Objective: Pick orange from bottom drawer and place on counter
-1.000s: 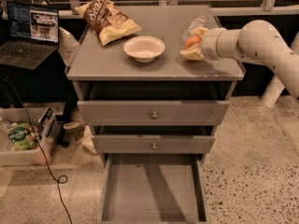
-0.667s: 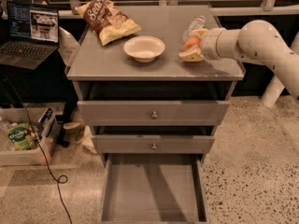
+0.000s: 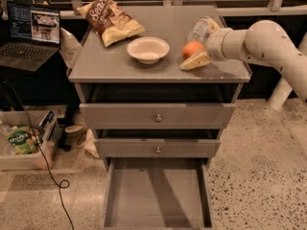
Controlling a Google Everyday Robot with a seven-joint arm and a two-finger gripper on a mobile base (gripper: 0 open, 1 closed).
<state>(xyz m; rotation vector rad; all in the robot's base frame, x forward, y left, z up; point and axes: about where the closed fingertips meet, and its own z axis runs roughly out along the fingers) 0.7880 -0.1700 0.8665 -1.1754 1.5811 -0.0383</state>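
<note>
The orange (image 3: pixel 192 49) sits on the counter (image 3: pixel 120 63) at its right side, just right of the white bowl. My gripper (image 3: pixel 197 45) reaches in from the right at counter height and stands open around the orange. One pale finger (image 3: pixel 195 62) lies in front of the orange, and the other (image 3: pixel 212 25) is behind it. The bottom drawer (image 3: pixel 156 200) is pulled out below, and its floor is bare.
A white bowl (image 3: pixel 147 49) and a chip bag (image 3: pixel 110 20) are on the counter, with a clear plastic bottle (image 3: pixel 198 31) behind the orange. The two upper drawers (image 3: pixel 157 115) are nearly closed. A laptop (image 3: pixel 29 35) is at the left, and a box (image 3: pixel 21 143) is on the floor.
The fingers have spread apart around the orange, and more of the orange shows. The arm has stayed in about the same place.
</note>
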